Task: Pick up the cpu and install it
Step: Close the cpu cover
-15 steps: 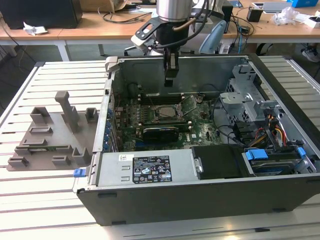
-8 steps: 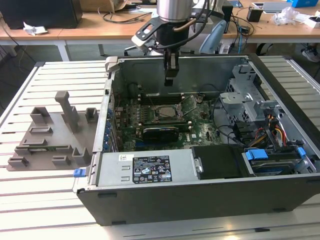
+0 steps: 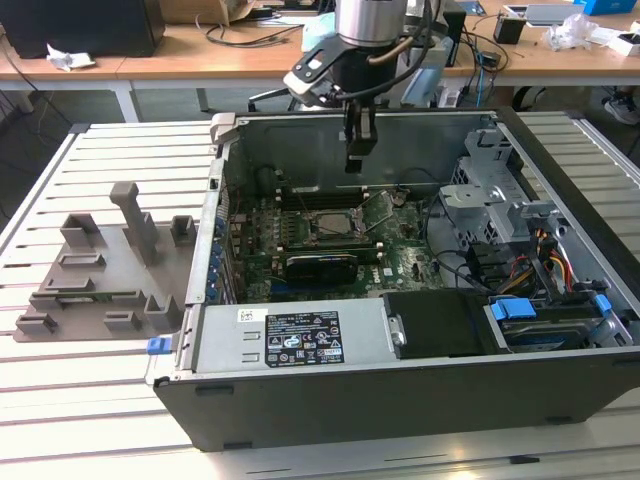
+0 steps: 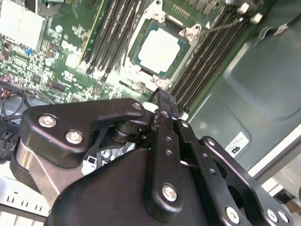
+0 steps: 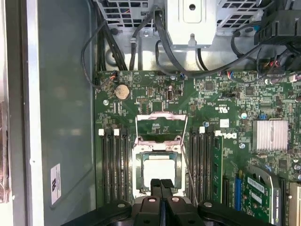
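First wrist view shows the fingers (image 5: 155, 187) clenched together, empty, above the seated cpu (image 5: 157, 168).

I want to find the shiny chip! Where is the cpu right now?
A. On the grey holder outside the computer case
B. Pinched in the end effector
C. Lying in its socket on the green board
C: the cpu lies flat in the socket on the green motherboard, while the end effector hovers above it, shut and holding nothing.
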`<state>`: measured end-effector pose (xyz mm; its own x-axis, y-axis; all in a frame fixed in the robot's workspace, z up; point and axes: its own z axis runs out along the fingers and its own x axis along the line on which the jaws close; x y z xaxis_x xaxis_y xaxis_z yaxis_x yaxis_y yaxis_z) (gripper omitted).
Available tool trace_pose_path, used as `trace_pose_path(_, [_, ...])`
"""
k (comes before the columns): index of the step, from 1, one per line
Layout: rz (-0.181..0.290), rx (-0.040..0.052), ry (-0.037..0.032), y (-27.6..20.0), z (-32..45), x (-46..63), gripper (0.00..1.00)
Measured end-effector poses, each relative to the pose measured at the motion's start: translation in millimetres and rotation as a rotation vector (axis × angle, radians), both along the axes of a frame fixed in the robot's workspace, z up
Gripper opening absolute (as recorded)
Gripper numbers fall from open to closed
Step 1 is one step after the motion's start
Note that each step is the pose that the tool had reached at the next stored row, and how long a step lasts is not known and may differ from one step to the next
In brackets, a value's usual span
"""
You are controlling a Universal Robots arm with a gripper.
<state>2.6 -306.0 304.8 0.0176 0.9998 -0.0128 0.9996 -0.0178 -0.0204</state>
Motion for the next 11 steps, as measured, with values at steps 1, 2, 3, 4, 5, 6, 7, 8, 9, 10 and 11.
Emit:
trace_pose_path(1, [0.0, -0.0002, 0.0001, 0.0, -0.4, 2.3, 0.11])
trace_pose_path(2, [0.0, -0.0004, 0.0001, 0.0, -0.7, 3.6, 0.11])
trace_pose_path(3, [0.0, -0.0004, 0.0, 0.0, -1.5, 6.8, 0.11])
trace_pose_path(4, [0.0, -0.0005, 0.0004, 0.0, -6.4, 15.9, 0.11])
trace_pose_path(5, [0.0, -0.0007, 0.0017, 0.2, -18.1, 21.9, 0.11])
trace_pose_path(6, [0.0, -0.0012, 0.002, 0.5, -20.2, 32.8, 0.11])
trace_pose_path(7, [0.0, -0.0011, 0.0018, 0.5, -20.3, 35.3, 0.11])
trace_pose_path(8, [0.0, -0.001, 0.0018, 0.5, -20.5, 37.8, 0.11])
trace_pose_path(9, [0.0, -0.001, 0.0017, 0.6, -20.7, 42.5, 0.11])
trace_pose_path(10, [0.0, -0.001, 0.0018, 0.6, -20.8, 46.3, 0.11])
trace_pose_path(11, [0.0, -0.0011, 0.0018, 0.7, -20.8, 49.4, 0.11])
